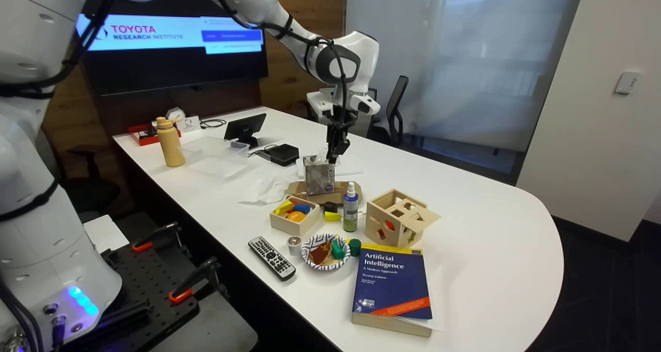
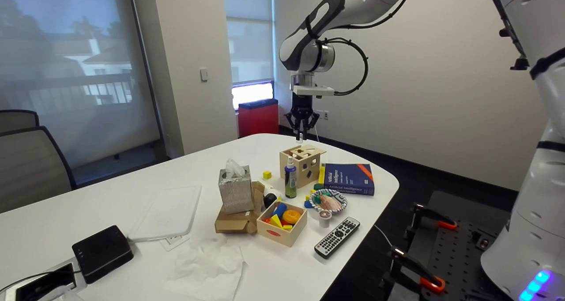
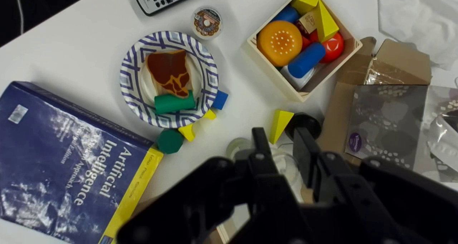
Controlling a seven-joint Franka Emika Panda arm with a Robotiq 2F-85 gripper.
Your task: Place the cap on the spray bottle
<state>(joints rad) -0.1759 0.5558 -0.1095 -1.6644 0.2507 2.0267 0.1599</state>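
Observation:
The spray bottle stands upright on the table with a purple and green label and a white spray top; it shows in both exterior views (image 1: 350, 210) (image 2: 290, 182). In the wrist view a blurred pale part, seemingly of the bottle (image 3: 238, 146), shows beside the left finger, the rest hidden. My gripper (image 1: 333, 157) (image 2: 300, 133) (image 3: 281, 138) is shut on the clear cap (image 3: 286, 167). The cap (image 2: 299, 139) hangs below the fingertips in an exterior view. The gripper is above the bottle's height and apart from it.
A wooden shape box (image 1: 395, 223) stands close beside the bottle. A tissue box (image 2: 236, 188) on flattened cardboard (image 2: 234, 221), a toy box (image 2: 287, 235), a bowl (image 3: 168, 79), a blue book (image 1: 391, 280), a remote (image 1: 271, 257) and a yellow wedge (image 3: 281, 125) lie around it.

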